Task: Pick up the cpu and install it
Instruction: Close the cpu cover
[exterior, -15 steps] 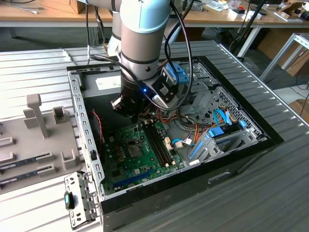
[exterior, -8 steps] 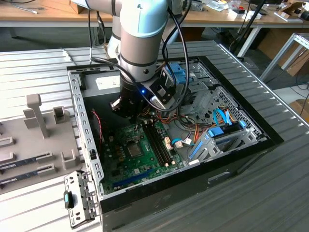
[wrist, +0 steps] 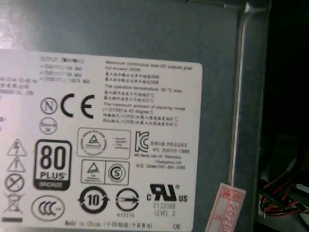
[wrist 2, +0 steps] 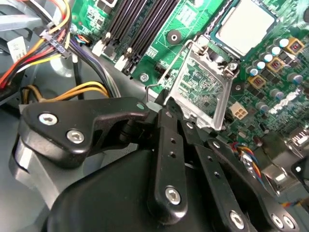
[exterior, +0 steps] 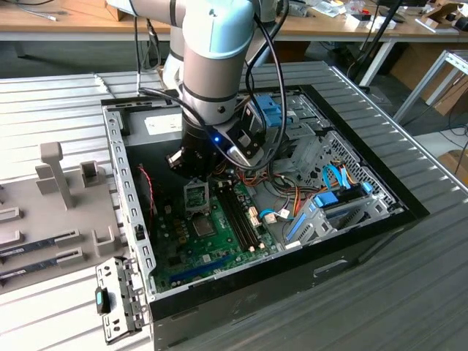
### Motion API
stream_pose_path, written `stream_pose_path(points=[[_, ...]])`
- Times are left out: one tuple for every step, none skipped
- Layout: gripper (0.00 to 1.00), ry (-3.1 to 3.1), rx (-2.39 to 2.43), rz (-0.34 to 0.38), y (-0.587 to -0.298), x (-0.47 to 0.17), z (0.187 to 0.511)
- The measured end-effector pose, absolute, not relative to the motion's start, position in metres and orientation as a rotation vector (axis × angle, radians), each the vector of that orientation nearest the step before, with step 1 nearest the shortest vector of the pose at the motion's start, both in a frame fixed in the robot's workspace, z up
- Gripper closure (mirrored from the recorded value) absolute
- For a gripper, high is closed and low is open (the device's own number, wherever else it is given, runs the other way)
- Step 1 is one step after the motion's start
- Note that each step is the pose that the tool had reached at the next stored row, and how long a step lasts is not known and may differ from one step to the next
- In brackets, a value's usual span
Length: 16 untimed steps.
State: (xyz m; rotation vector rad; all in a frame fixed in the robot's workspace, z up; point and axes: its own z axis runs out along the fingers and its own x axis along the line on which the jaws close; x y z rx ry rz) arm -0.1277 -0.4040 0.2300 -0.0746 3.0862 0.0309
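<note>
The cpu [wrist 2: 245,26] is a small silver-grey square lying flat in its socket on the green motherboard [wrist 2: 193,29]. In the exterior view the cpu [exterior: 204,226] sits in the middle of the board inside the open computer case [exterior: 409,208]. The socket's metal frame [wrist 2: 203,92] stands tilted up and open beside the chip, and shows in the exterior view as the frame [exterior: 196,196]. My gripper [exterior: 191,164] hangs just above that raised frame, a little away from the chip. Its black linkage [wrist 2: 164,145] takes up the near part of the second wrist view.
Black memory slots [exterior: 238,212] run beside the socket. Coloured cable bundles [exterior: 281,194] and blue drive brackets [exterior: 322,205] crowd the exterior view's right half of the case. The grey power-supply box [wrist: 145,29] with its white label lies close by. A grey fixture [exterior: 58,212] stands outside the case.
</note>
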Motion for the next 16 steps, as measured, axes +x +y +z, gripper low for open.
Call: stream_pose_path(points=[[0.89,3.086,-0.075,0.031,-0.404,-0.127,0.234],[0.89,3.086,-0.075,0.031,-0.404,-0.127,0.235],[0.89,3.086,-0.075,0.031,-0.404,-0.127,0.236],[0.89,3.086,-0.075,0.031,-0.404,-0.126,0.238],[0.89,3.086,-0.075,0.032,-0.404,-0.126,0.240],[0.89,3.086,-0.075,0.032,-0.404,-0.126,0.243],[0.89,3.086,-0.074,0.032,-0.404,-0.126,0.247],[0.89,3.086,-0.075,0.032,-0.404,-0.126,0.250],[0.89,3.086,-0.075,0.032,-0.404,-0.126,0.253],[0.89,3.086,-0.075,0.032,-0.404,-0.126,0.255],[0.89,3.086,-0.075,0.032,-0.404,-0.126,0.257],[0.89,3.086,-0.075,0.032,-0.404,-0.126,0.259],[0.89,3.086,-0.075,0.033,-0.404,-0.126,0.260],[0.89,3.086,-0.075,0.034,-0.404,-0.126,0.260],[0.89,3.086,-0.075,0.034,-0.404,-0.126,0.260],[0.89,3.086,-0.075,0.034,-0.405,-0.126,0.260]])
